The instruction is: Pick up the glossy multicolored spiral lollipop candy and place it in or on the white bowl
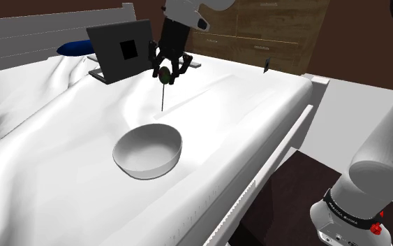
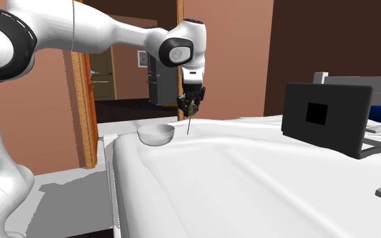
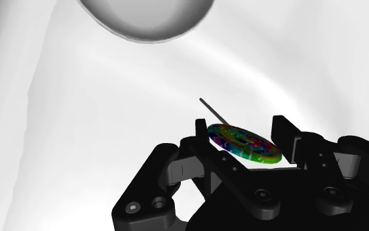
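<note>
While its two black fingers (image 3: 281,128) pinch the disc of one multicoloured spiral lollipop (image 1: 163,89), the single gripper (image 1: 165,75) holds the candy stick-down over a white bed sheet (image 1: 62,164). One white bowl (image 1: 146,165) sits upright on that sheet, near the lollipop but apart from it. One dark open laptop (image 1: 121,49) stands beyond the gripper, by the headboard.

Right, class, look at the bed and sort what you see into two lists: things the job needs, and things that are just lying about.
Needed for the job:
lollipop, clasped in the gripper
bowl, empty, on the sheet

Just lying about:
laptop, open, near the head of the bed
blue pillow, behind the laptop
</note>
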